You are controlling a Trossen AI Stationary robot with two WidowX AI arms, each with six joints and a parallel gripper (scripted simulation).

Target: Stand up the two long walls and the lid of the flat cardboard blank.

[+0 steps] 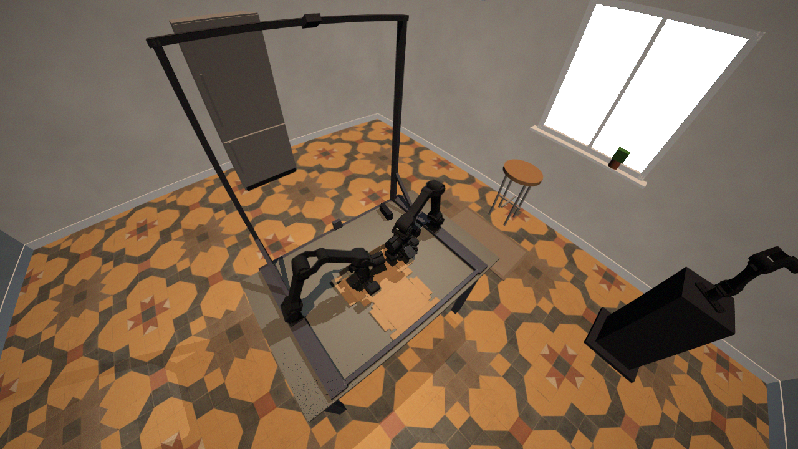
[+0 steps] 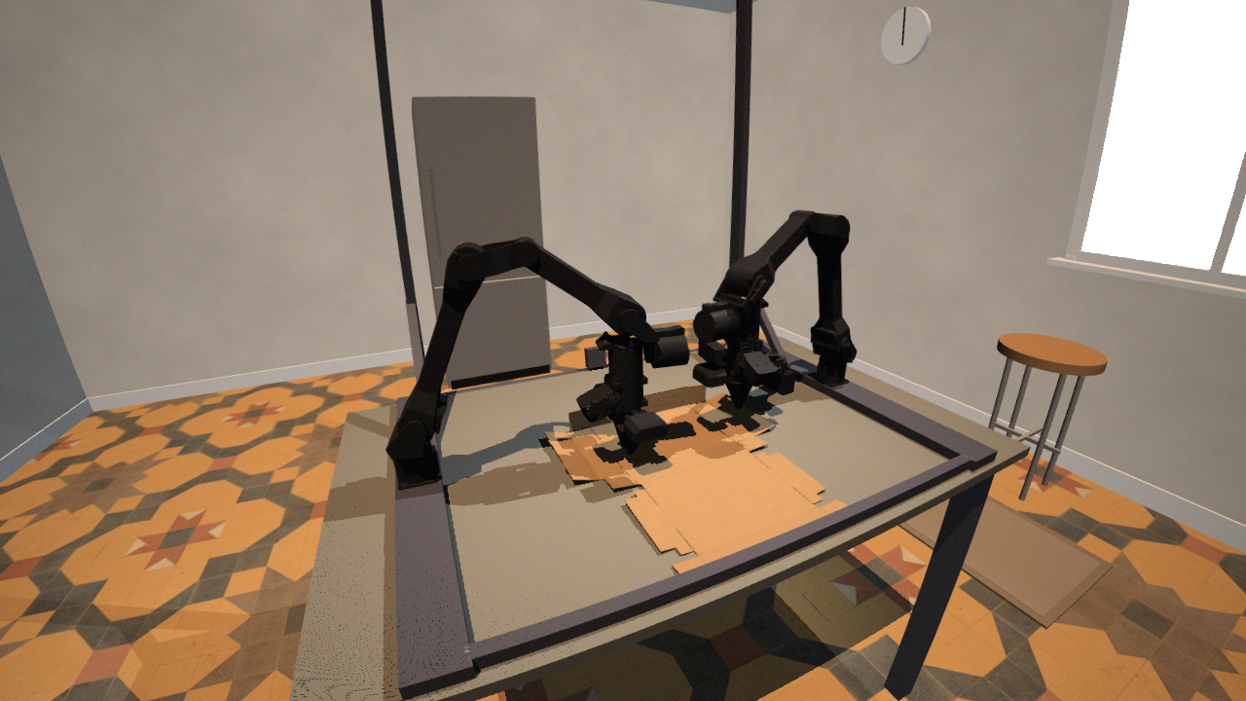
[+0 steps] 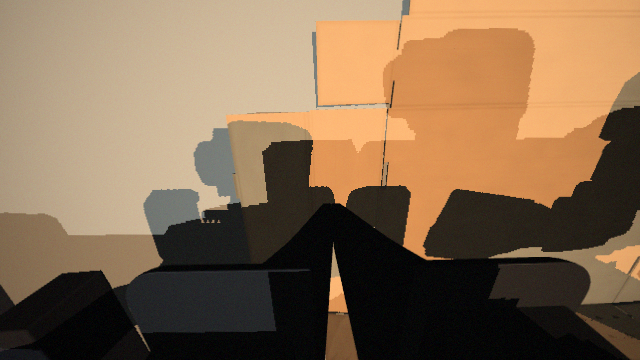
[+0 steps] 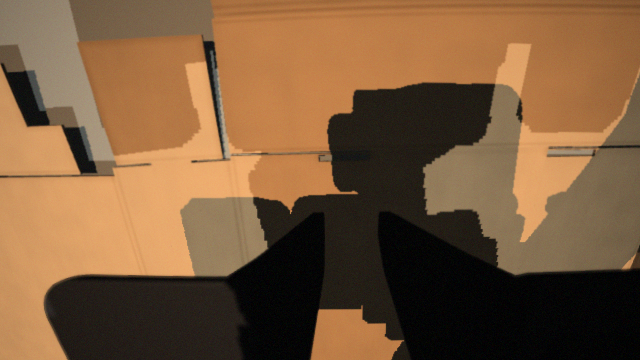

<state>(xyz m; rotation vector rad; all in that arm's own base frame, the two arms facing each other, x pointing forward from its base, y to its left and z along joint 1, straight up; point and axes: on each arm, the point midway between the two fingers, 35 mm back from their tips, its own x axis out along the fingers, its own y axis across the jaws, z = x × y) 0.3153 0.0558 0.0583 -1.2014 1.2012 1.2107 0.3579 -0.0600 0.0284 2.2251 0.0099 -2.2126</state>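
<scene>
Left wrist view: the flat blank's (image 1: pixel 404 301) (image 2: pixel 722 497) (image 3: pixel 575 65) (image 4: pixel 425 50) broad panel lies toward two o'clock from the left gripper's (image 1: pixel 391 262) (image 2: pixel 739 402) (image 3: pixel 332 206) pressed-together tips; the right gripper's (image 1: pixel 370 290) (image 2: pixel 634 448) (image 4: pixel 351 215) are slightly spread, empty.

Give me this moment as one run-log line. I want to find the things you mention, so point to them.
blank (image 1: pixel 404 301) (image 2: pixel 722 492) (image 3: pixel 575 50) (image 4: pixel 400 50): flat, walls and lid unraised | left gripper (image 1: pixel 401 261) (image 2: pixel 740 403) (image 3: pixel 332 205): shut, empty, over blank | right gripper (image 1: pixel 365 287) (image 2: pixel 629 446) (image 4: pixel 351 214): slightly open, empty, over blank | contact: unclear

Three arms (image 1: pixel 335 255) (image 1: pixel 415 214) (image 1: pixel 736 280) (image 2: pixel 446 340) (image 2: pixel 830 278), one cardboard blank (image 1: pixel 404 301) (image 2: pixel 731 497) (image 3: pixel 357 65) (image 4: pixel 50 225), one stool (image 1: pixel 522 171) (image 2: pixel 1052 351), one clock (image 2: pixel 904 36).
</scene>
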